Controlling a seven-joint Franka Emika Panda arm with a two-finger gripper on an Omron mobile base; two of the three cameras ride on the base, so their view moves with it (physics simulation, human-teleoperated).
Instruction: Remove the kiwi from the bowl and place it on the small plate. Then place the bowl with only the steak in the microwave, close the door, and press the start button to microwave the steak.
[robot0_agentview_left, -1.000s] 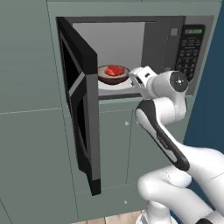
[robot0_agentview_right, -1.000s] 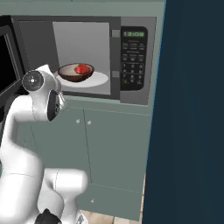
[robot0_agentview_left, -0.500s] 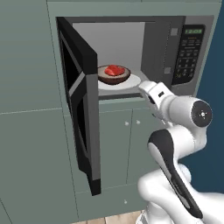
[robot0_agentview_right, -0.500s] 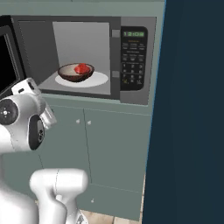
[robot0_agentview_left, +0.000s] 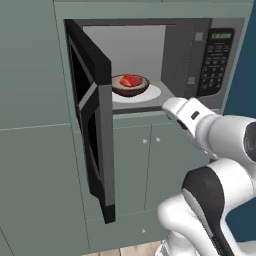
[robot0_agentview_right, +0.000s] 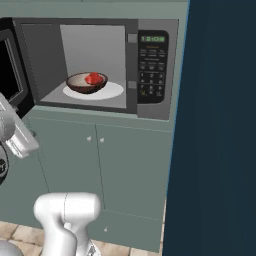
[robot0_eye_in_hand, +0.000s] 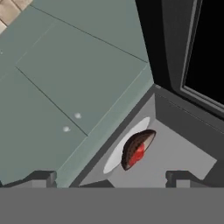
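Hand (robot0_eye_in_hand: 111, 177) released, nothing between its tips, outside the microwave (robot0_agentview_right: 100, 65). At 9 o'clock in the left base view, the door (robot0_agentview_left: 95, 125) stands wide; a careless swing could slam it. Bowl (robot0_eye_in_hand: 137, 149) with steak (robot0_eye_in_hand: 138, 154) sits inside, toward 12 o'clock.

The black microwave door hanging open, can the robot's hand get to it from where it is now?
Probably yes. The wide black microwave door swings out to the arm's left with nothing in front of it, and the hand is open, just outside the cavity holding the dark brown bowl.
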